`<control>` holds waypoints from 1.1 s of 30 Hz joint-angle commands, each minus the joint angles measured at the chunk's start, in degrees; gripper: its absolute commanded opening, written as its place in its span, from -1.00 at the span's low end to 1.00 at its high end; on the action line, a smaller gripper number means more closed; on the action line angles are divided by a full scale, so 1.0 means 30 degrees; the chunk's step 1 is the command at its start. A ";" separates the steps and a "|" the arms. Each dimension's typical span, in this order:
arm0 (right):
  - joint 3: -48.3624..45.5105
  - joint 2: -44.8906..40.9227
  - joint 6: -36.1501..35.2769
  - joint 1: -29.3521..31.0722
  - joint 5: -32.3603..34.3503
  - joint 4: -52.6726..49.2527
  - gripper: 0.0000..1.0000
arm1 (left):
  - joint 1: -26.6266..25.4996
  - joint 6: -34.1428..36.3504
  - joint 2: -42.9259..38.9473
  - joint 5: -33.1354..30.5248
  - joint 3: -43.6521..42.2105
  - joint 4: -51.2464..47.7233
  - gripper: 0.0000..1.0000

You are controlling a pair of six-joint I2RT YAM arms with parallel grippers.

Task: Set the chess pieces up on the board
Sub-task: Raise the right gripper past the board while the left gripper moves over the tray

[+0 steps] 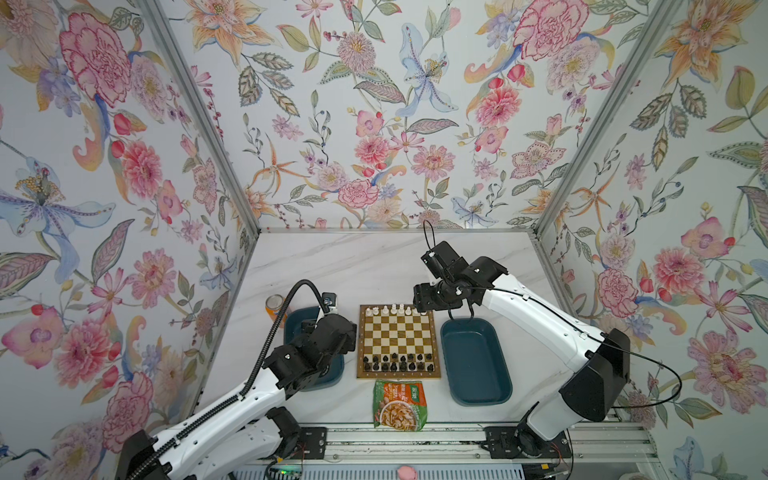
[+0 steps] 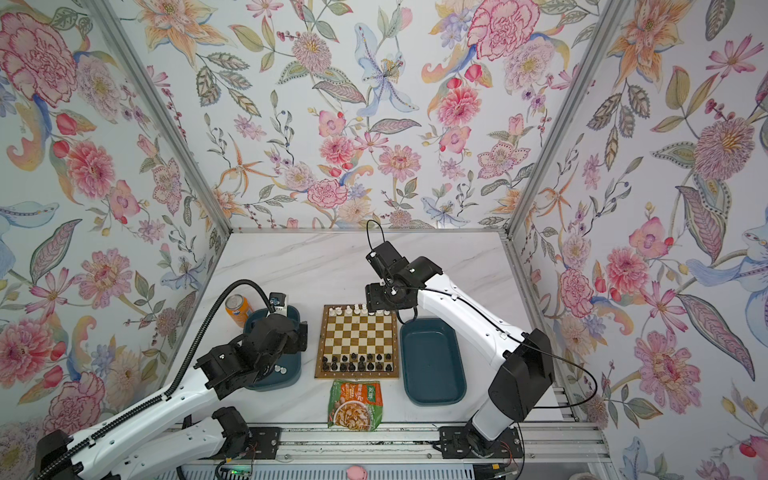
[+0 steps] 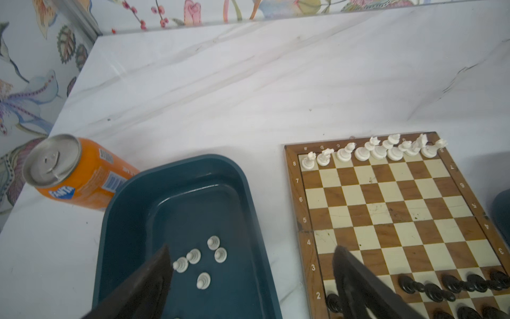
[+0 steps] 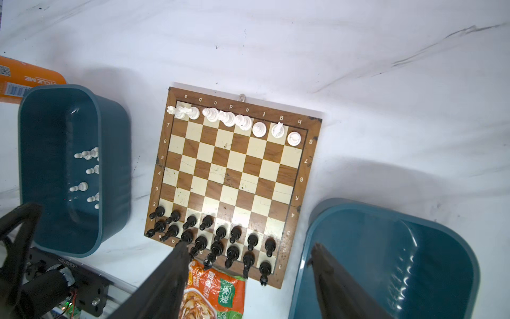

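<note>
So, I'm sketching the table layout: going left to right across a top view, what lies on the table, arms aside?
Can → left tray → board → right tray. The snack packet shares the board's span, so it is left out.

**Chessboard** [image 1: 398, 332]: brown and cream checks, tan wooden border. White pieces [image 1: 393, 309] along its far edge, black pieces [image 1: 402, 366] along its near edge. Left of it, dark teal tray [image 3: 176, 193] with white pawns [image 3: 193, 256], and orange Fanta can [image 3: 82, 176], silver top. Right of it, matching teal tray [image 1: 473, 361]. Before it, green-and-orange snack packet [image 1: 400, 405]. Tabletop [image 1: 353, 266] white, grey-veined; walls [image 1: 374, 104] floral pink, blue, orange.
</note>
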 commanded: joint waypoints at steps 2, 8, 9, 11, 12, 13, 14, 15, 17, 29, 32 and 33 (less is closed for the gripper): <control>0.1275 0.0501 -0.0550 0.0030 -0.0793 -0.1230 0.69 | 0.1267 -0.2238 0.0025 0.0945 0.0171 -0.2624 0.83; 0.2174 0.0439 -0.0718 -0.0096 -0.1157 -0.1384 0.98 | 0.3375 -0.3102 -0.0024 0.2199 -0.0151 -0.2979 0.80; 0.2319 0.0504 -0.0786 -0.0137 -0.1215 -0.1382 0.98 | 0.3797 -0.3198 0.0077 0.2559 -0.0239 -0.2960 0.79; 0.2558 0.0625 -0.0897 -0.0242 -0.1363 -0.1382 0.98 | 0.4770 -0.3366 0.0473 0.3374 -0.0418 -0.2869 0.75; 0.2704 0.0730 -0.0967 -0.0300 -0.1462 -0.1382 0.98 | 0.5320 -0.3356 0.0698 0.3920 -0.0560 -0.2747 0.69; 0.2829 0.0851 -0.1021 -0.0359 -0.1526 -0.1370 0.98 | 0.5736 -0.3341 0.0860 0.4398 -0.0702 -0.2614 0.64; 0.2965 0.0949 -0.1069 -0.0413 -0.1557 -0.1382 0.98 | 0.6192 -0.3315 0.1068 0.4879 -0.0823 -0.2480 0.57; 0.3076 0.1063 -0.1109 -0.0506 -0.1627 -0.1382 0.98 | 0.6542 -0.3282 0.1206 0.5249 -0.0898 -0.2391 0.48; 0.3354 0.1297 -0.1219 -0.0673 -0.1813 -0.1379 0.98 | 0.6960 -0.3260 0.1336 0.5552 -0.0914 -0.2315 0.35; 0.4903 0.3033 -0.1876 -0.1736 -0.3000 -0.1526 0.98 | 0.7477 -0.4281 0.1531 0.5954 -0.0846 -0.2157 0.16; 0.5051 0.2814 -0.1960 -0.1723 -0.3146 -0.1784 0.98 | 0.7477 -0.4440 0.1433 0.6179 -0.0903 -0.2019 0.18; 0.4842 0.2607 -0.1986 -0.1691 -0.3073 -0.1788 0.98 | 0.7477 -0.4369 0.1486 0.6189 -0.0874 -0.2110 0.21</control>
